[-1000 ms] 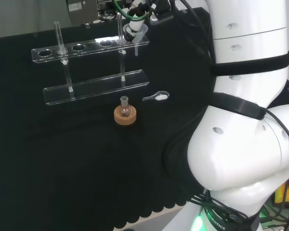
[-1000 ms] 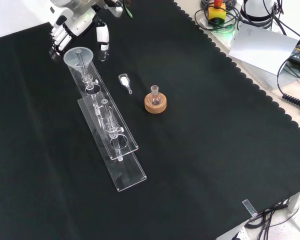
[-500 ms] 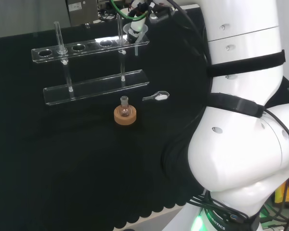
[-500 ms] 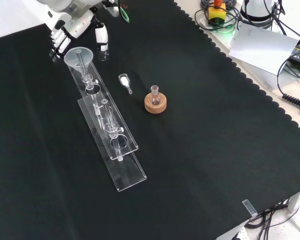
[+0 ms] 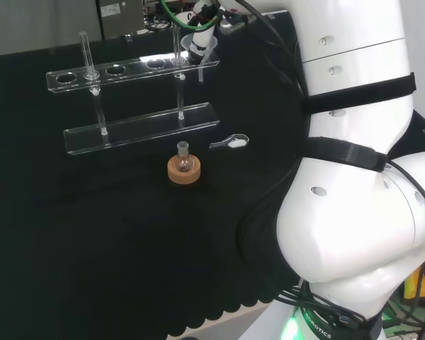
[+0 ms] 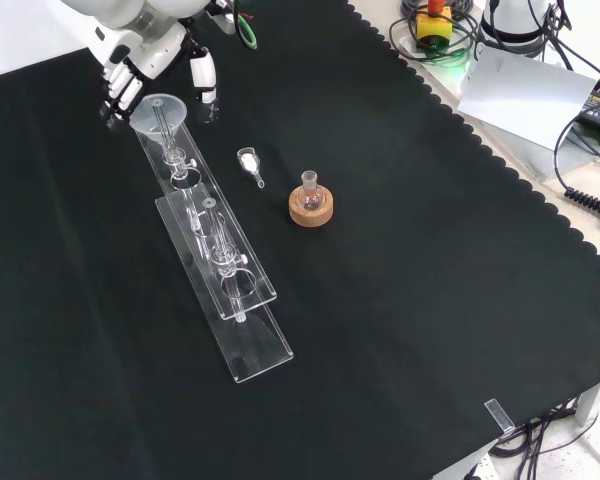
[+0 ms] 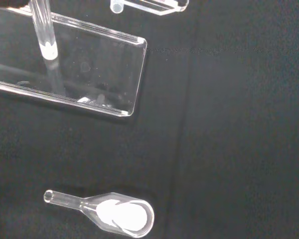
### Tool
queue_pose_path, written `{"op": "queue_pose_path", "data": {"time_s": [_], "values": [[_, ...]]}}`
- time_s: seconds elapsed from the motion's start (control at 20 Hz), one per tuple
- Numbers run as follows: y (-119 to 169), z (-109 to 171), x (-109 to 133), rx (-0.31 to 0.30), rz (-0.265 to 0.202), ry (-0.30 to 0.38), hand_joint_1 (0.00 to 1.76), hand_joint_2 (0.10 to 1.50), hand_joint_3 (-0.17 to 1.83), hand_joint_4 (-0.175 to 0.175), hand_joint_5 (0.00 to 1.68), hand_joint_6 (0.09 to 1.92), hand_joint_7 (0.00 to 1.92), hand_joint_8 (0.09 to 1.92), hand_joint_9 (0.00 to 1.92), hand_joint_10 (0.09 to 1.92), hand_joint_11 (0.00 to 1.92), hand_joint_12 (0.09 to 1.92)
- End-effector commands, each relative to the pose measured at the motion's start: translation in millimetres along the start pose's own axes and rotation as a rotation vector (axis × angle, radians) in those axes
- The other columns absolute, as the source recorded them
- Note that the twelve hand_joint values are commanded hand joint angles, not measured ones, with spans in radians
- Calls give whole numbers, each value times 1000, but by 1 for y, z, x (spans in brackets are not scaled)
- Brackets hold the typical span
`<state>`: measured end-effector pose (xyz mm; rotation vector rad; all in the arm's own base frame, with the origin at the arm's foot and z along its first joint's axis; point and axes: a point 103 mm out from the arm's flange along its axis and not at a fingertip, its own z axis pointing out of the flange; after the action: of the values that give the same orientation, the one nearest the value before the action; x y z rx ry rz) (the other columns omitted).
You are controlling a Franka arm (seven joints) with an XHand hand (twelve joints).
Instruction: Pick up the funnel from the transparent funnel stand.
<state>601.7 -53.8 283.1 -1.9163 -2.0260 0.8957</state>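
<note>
Hand [image 6: 150,55] fingers spread around funnel [image 6: 156,108] in front view, scoop [image 7: 112,214] close in wrist view

From the front camera I see my hand [image 6: 150,55] at the top left corner, reaching in from above, fingers [image 6: 120,92] pointing down and gently bent, the thumb [image 6: 206,78] standing apart from them with a gap between. In the head view my arm [image 5: 354,177] rises as big white links on the right, banded in black, and the hand [image 5: 202,28] sits far off at the top, its fingers hard to make out there.
</note>
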Motion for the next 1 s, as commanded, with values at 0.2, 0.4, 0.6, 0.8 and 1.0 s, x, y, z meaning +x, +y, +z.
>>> {"op": "queue_pose_path", "data": {"time_s": [0.2, 0.4, 0.6, 0.8, 1.0], "values": [[2, -2, -1, 13, 2, -15, 580, 725, 177, 78, 0, 87, 0, 274, 274, 830, 247, 1441], [4, -3, 0, 31, 5, -28, 581, 725, 179, 80, 0, 87, 0, 274, 291, 825, 252, 1439], [5, -5, -1, 39, 7, -37, 590, 724, 190, 78, 12, 87, 0, 320, 332, 787, 253, 1437], [6, -6, 0, 43, 10, -49, 599, 722, 204, 74, 45, 87, 0, 384, 377, 755, 255, 1436], [7, -6, -1, 43, 10, -52, 610, 724, 214, 73, 65, 87, 0, 426, 401, 738, 256, 1434]]}}
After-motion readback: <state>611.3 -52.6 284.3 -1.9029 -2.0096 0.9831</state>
